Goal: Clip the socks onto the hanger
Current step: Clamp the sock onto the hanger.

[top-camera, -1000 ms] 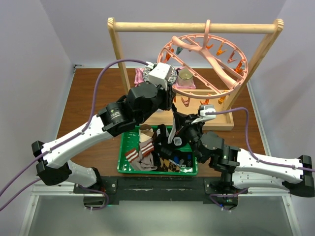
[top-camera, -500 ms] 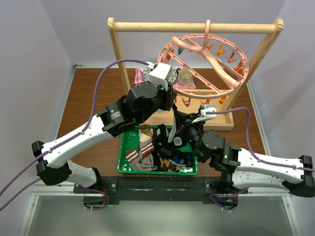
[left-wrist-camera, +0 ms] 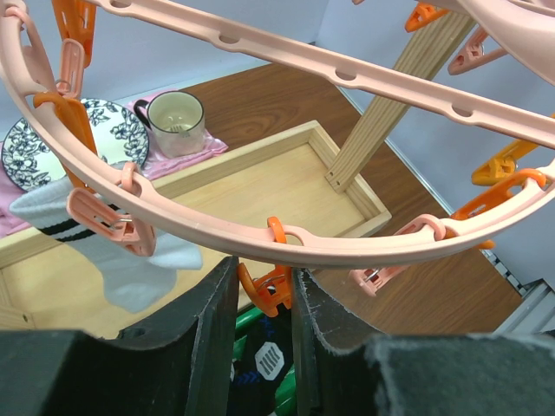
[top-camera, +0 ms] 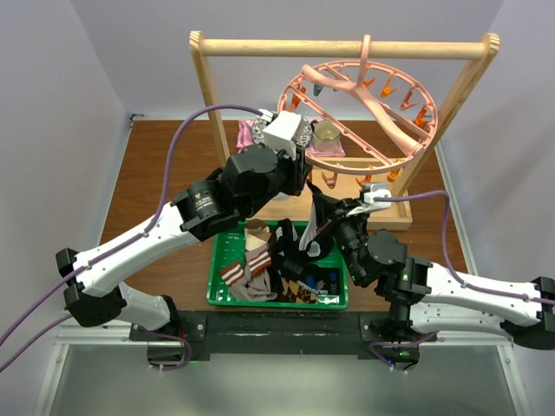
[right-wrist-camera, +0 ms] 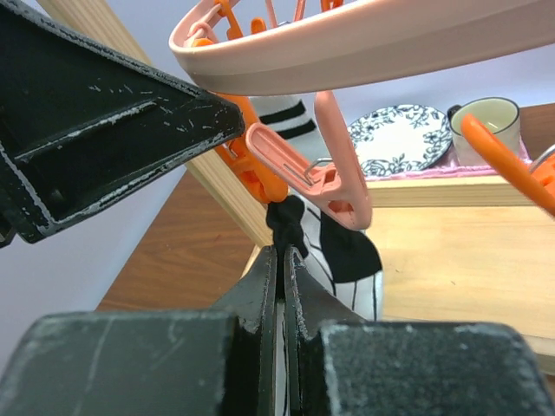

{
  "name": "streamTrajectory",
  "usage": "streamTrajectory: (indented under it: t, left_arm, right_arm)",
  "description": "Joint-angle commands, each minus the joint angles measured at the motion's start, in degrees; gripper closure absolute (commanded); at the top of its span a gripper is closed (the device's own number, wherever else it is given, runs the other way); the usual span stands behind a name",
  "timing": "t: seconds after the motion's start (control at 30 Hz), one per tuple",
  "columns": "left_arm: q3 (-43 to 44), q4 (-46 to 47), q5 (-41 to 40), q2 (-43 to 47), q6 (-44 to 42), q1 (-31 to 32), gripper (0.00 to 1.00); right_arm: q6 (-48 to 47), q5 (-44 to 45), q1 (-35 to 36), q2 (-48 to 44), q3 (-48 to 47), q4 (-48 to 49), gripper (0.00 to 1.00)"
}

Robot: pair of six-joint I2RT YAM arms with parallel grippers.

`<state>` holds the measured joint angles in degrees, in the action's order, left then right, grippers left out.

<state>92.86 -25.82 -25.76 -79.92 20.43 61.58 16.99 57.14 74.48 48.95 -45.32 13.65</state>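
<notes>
Bringing the black-and-white patterned fabric sock (right-wrist-camera: 347, 251) to the large round pink plastic hanger (left-wrist-camera: 347, 250).
Left fingers (left-wrist-camera: 191, 329) squeeze a small orange plastic clip (left-wrist-camera: 264, 290), lower centre; right fingers (right-wrist-camera: 260, 295) pinch the sock edge just under it. Push it deep inside before releasing.

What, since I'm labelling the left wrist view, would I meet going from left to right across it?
Patterned plate → mug → pinched orange clip, held by the left gripper → wooden rack leg → far-right orange clip. The white sock overlaps the plate and mug, so I left it out.
</notes>
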Motion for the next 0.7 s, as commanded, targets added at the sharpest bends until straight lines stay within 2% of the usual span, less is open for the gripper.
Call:
streamTrajectory:
  t: [0.0, 0.67]
  left_arm:
    - [-0.22, 3.68, 0.01, 0.82, 0.32, 0.21, 1.0]
    - [-0.49, 3.85, 0.45, 0.91, 0.4, 0.2, 1.0]
  right_arm:
    - [-0.73, 1.3, -0.21, -0.08, -2.05, 0.94, 1.0]
    - [-1.17, -1.77, -0.21, 1.94, -4.42, 3.4, 1.0]
